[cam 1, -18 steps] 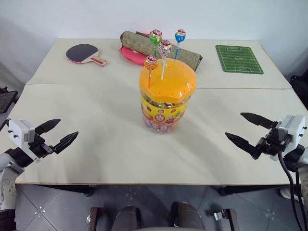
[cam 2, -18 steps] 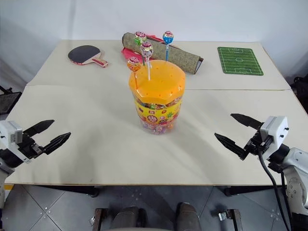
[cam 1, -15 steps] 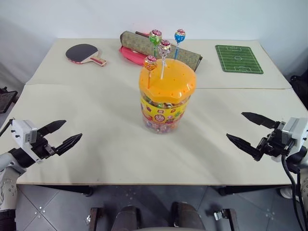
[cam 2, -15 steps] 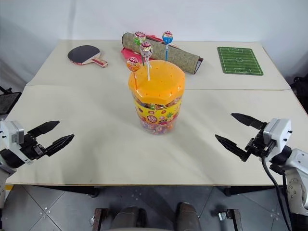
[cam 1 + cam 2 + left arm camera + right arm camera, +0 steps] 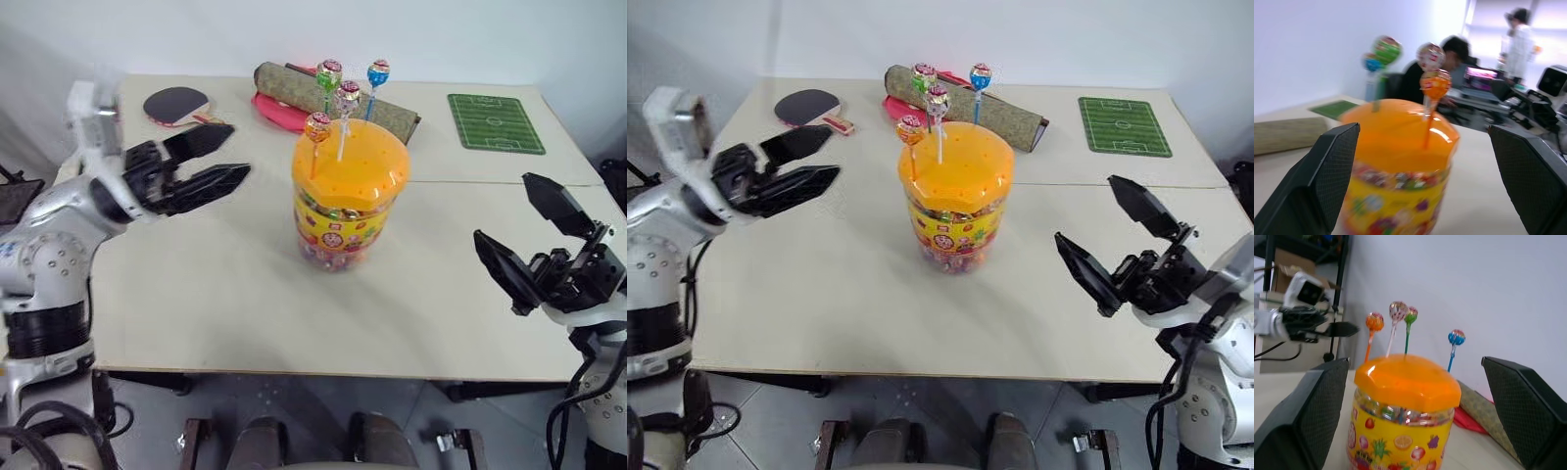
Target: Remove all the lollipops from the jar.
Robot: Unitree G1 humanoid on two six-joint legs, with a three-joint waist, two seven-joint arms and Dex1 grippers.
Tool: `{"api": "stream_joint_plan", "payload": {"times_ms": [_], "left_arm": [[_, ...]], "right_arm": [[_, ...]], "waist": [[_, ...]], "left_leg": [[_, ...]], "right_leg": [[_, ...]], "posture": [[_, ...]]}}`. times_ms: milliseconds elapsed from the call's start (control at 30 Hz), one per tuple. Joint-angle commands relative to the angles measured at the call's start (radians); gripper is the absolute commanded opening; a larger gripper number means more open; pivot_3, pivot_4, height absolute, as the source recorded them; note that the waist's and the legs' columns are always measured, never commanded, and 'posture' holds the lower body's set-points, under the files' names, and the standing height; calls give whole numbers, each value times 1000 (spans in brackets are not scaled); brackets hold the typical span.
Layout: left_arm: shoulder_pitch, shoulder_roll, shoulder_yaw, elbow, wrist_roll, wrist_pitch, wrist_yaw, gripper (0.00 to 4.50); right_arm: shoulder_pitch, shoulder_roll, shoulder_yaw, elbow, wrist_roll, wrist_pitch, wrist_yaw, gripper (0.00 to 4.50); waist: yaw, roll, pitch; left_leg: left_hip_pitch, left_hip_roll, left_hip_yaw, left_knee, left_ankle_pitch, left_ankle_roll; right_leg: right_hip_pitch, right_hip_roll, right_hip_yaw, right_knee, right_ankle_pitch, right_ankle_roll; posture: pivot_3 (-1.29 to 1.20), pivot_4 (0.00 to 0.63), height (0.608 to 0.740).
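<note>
A: Status? Where's the jar?

B: Large clear plastic jar with the orange domed lid and yellow-red label (image 5: pixel 345 201) stands mid-tabletop (image 5: pixel 216 284), between the two grippers. All four round-headed lollipops on thin sticks (image 5: pixel 343 98) are planted in the lid holes: orange-wrapped one (image 5: pixel 317 126) nearest the left gripper, white-stick one (image 5: pixel 348 93) just past it, green (image 5: pixel 329 71) and blue (image 5: pixel 378 72) at the far side.

A: Grippers?

B: Left gripper (image 5: pixel 217 160) is raised, about level with the lid, fingers spread wide, nothing in them. It points at the jar but is well apart from it. Right gripper (image 5: pixel 529 235) is on the jar's other side, about as high, jaws also wide, empty.

A: So no picks yet.

B: None, judging by four sticks in the lid. Reads as the approach step for the first pick.

A: Next move?

B: Probably left gripper onto the orange one, since it's closest. Needs to line the fingers either side of the stick or head, close, then pull straight up along the stick so the jar doesn't tip. Sticks are thin and crowded; the white-stick one beside it could get knocked.

A: Anything else nearby?

B: Beyond the jar from both grippers: rolled olive-brown mat (image 5: pixel 338 89), black-faced table-tennis paddle (image 5: pixel 176 103), green pitch-print mat (image 5: pixel 495 122). Well clear.
</note>
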Motion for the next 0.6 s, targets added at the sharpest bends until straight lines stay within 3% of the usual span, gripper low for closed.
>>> {"api": "stream_joint_plan", "payload": {"times_ms": [33, 100, 200, 600], "left_arm": [[-67, -36, -67, 24, 40, 31, 15, 4451], [-93, -64, -85, 42, 55, 29, 20, 4451], [-121, -95, -108, 87, 113, -7, 32, 3845], [-141, -172, -98, 97, 125, -39, -27, 252]], "right_arm": [[-5, -16, -14, 3, -19, -38, 19, 4500], [-13, -17, -16, 15, -23, -45, 22, 4500], [-9, -12, -8, 14, -31, -51, 19, 4500], [-3, -8, 12, 7, -37, -59, 29, 4500]], "waist": [[-4, 0, 0], [-6, 0, 0], [-4, 0, 0], [1, -1, 1]], "left_leg": [[0, 0, 1, 0, 0, 0], [0, 1, 1, 0, 0, 0], [0, 2, 1, 0, 0, 0], [-1, 1, 1, 2, 0, 0]], "right_leg": [[0, 1, 1, 0, 0, 0], [-1, 2, 2, 0, 0, 0], [-1, 2, 2, 0, 0, 0], [-1, 2, 2, 0, 0, 0]], "posture": [[0, 150, 740], [0, 150, 740], [0, 150, 740], [0, 150, 740]]}}
